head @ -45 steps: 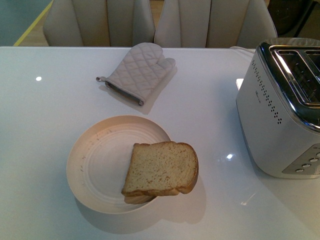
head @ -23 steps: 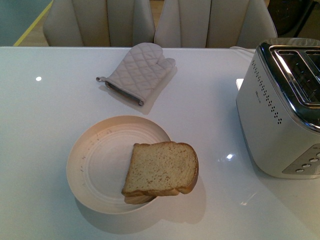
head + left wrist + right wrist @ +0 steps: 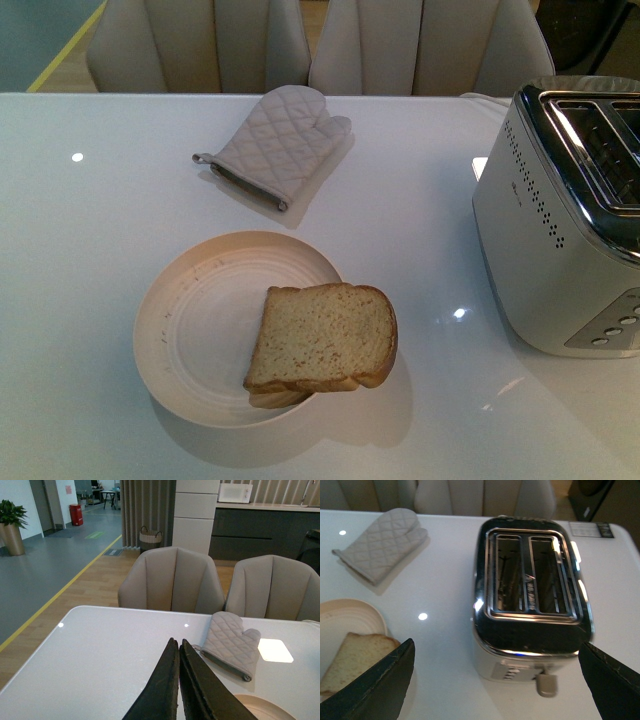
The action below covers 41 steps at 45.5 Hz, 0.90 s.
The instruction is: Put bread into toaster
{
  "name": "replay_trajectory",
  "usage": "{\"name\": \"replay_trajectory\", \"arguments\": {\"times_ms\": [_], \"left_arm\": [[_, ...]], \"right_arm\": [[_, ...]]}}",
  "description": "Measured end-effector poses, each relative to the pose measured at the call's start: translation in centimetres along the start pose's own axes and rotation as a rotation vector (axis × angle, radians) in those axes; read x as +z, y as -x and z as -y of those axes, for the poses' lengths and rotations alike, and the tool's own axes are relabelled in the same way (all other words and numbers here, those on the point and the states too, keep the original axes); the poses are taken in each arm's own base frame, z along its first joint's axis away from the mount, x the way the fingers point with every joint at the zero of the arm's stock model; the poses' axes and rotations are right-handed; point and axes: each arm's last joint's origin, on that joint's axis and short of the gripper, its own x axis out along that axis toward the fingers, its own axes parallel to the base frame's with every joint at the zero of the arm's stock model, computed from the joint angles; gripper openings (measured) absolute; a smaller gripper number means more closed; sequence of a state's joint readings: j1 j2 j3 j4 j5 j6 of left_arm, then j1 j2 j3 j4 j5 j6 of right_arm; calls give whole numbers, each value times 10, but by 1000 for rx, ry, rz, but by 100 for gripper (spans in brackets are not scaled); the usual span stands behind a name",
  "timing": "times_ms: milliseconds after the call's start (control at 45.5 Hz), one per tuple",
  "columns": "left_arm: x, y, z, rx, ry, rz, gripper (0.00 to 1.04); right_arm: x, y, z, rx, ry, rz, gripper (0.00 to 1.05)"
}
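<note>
Tan speckled bread (image 3: pixel 322 335) is laid flat on the plate (image 3: pixel 190 300), hung over its rim at roughly 4 o'clock. At 2 o'clock from it, well apart, the toaster (image 3: pixel 560 230) is parked. Meanwhile the left gripper (image 3: pixel 178 641) is pinched closed on nothing, and the right gripper (image 3: pixel 496 644) is spread wide above the toaster.

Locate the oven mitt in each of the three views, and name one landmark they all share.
Front view: the oven mitt lies upper centre on the table, beyond the plate.
Left wrist view: the oven mitt lies just past the left gripper, before the chairs.
Right wrist view: the oven mitt lies to one side of the toaster, beyond the plate.
Shared landmark: the beige chairs behind the table, in all three.
</note>
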<state>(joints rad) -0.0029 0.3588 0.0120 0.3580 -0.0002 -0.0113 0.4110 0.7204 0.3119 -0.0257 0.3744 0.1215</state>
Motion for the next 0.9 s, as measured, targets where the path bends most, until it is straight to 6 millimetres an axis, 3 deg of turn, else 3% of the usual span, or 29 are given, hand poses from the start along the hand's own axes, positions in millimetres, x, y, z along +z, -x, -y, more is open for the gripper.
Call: {"name": "replay_trajectory", "arguments": {"times_ms": [132, 396, 726, 902], "left_arm": [[0, 3, 0, 0, 0, 2, 3], [0, 10, 0, 0, 0, 2, 3], [-4, 21, 0, 0, 0, -24, 3], [-3, 23, 0, 0, 0, -5, 3]], "right_arm": [[11, -25, -13, 59, -52, -34, 96], [-7, -121, -44, 220, -225, -237, 96], [-28, -157, -74, 311, -310, -342, 96], [-55, -173, -83, 347, -383, -443, 96]]}}
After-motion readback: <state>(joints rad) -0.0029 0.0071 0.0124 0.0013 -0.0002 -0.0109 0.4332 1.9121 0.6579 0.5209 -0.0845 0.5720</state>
